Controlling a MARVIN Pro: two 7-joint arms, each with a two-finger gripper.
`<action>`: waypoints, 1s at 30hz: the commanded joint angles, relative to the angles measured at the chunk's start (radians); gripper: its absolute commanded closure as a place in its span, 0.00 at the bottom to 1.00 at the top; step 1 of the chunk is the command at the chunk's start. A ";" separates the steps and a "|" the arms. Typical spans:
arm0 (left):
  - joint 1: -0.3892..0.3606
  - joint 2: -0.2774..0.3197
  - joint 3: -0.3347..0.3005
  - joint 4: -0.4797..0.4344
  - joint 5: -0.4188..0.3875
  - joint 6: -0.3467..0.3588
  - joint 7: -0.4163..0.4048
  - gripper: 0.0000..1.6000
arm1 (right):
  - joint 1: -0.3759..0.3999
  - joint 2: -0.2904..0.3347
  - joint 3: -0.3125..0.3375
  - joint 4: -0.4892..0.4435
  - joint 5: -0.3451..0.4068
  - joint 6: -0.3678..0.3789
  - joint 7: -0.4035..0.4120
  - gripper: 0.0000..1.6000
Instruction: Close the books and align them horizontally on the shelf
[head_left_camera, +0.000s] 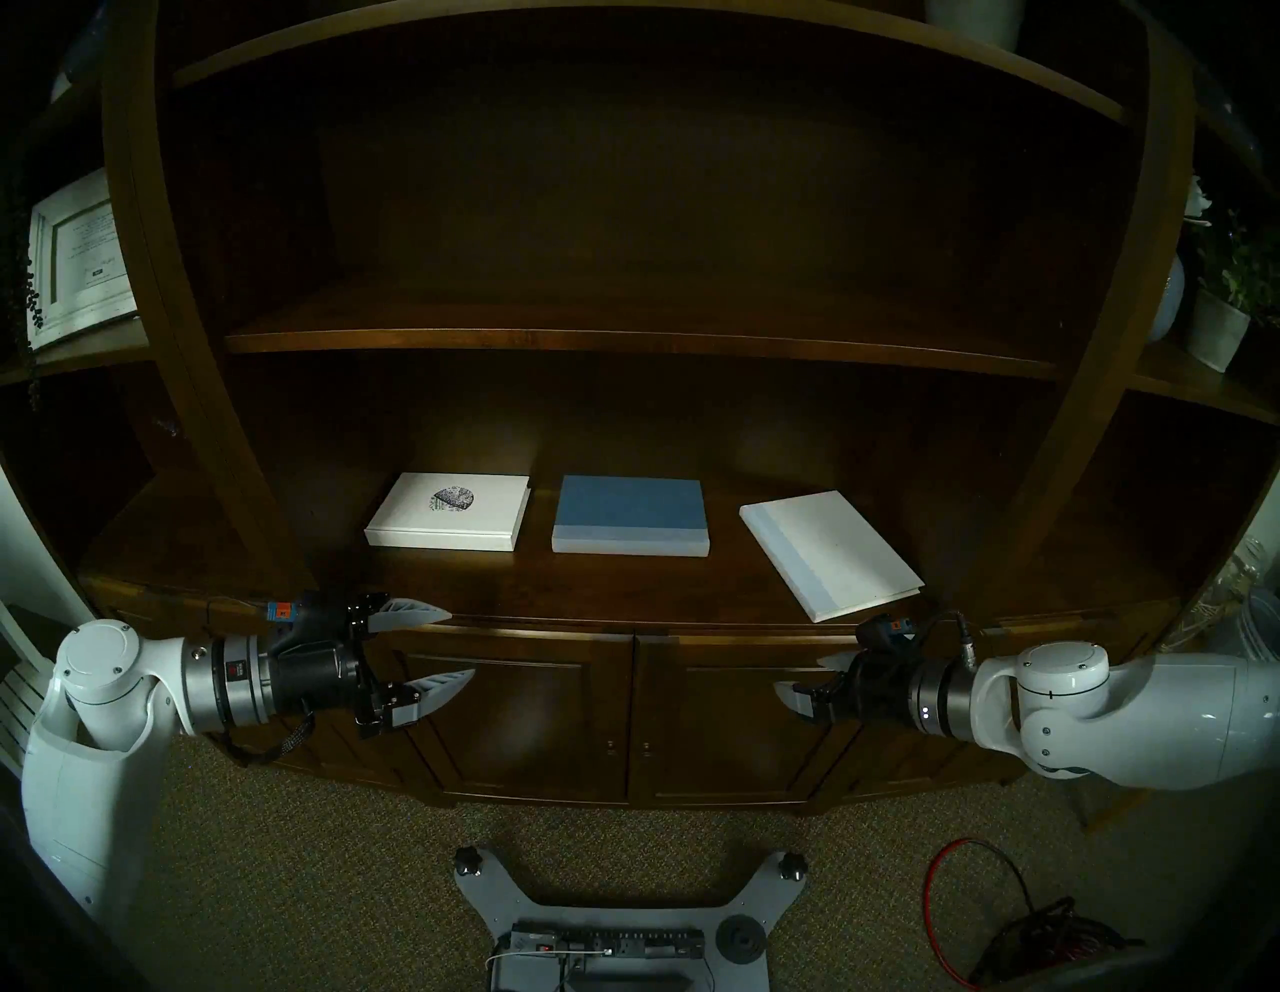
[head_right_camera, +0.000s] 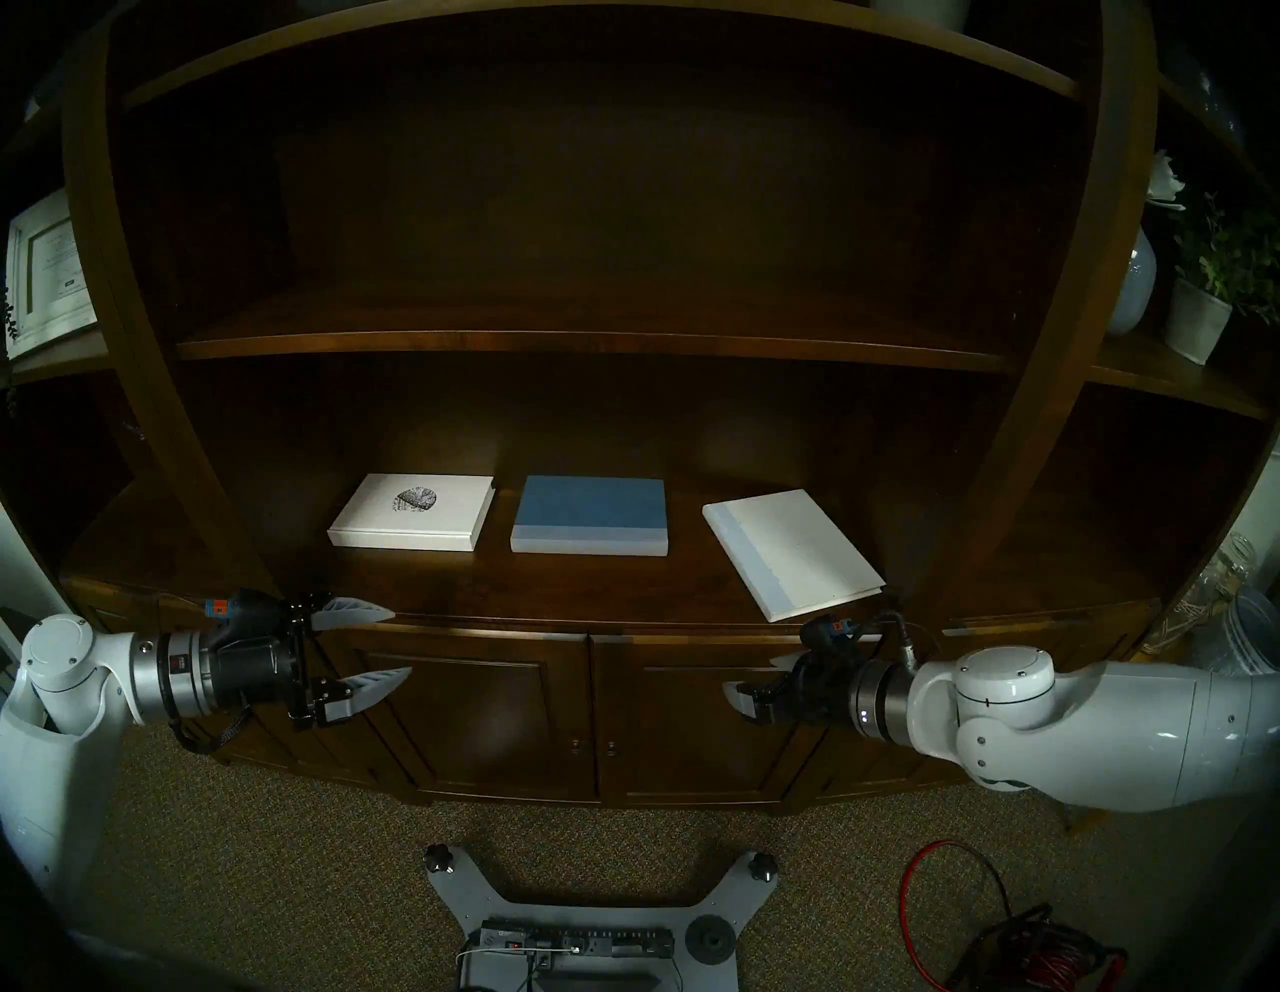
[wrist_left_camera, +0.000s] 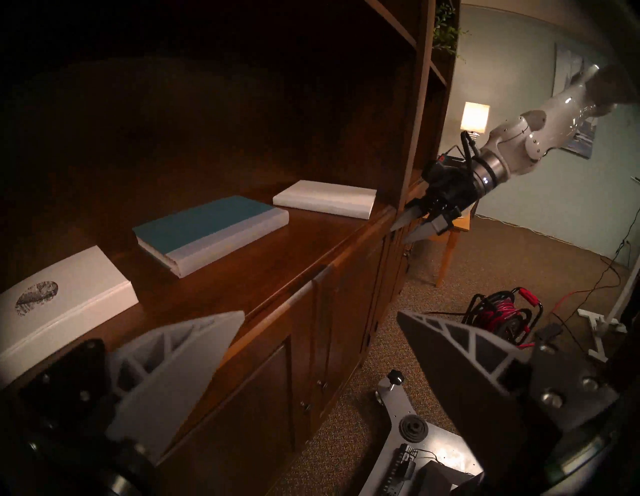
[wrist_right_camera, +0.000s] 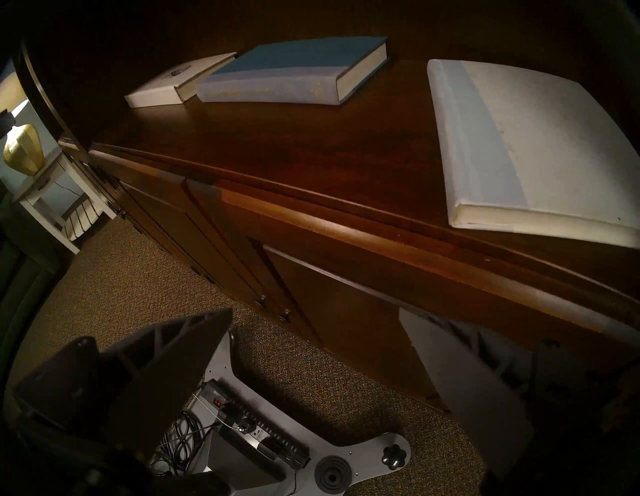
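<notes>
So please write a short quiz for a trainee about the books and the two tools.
1. True or false: all three books lie closed on the shelf.
2. Which book lies crooked? A the emblem book B the blue book C the plain white book
3. Fill in: the left tool and the right tool are both ____ and hold nothing.

Key: 1 true; 2 C; 3 open.
</notes>
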 joint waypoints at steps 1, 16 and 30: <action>-0.113 0.037 0.063 0.068 -0.032 -0.119 0.025 0.00 | 0.023 -0.001 0.022 -0.002 0.001 -0.007 0.000 0.00; -0.245 0.065 0.172 0.205 -0.101 -0.233 0.127 0.00 | 0.024 -0.001 0.021 -0.002 0.001 -0.007 0.000 0.00; -0.362 0.093 0.230 0.339 -0.175 -0.285 0.006 0.00 | 0.026 -0.001 0.021 -0.002 0.002 -0.007 0.000 0.00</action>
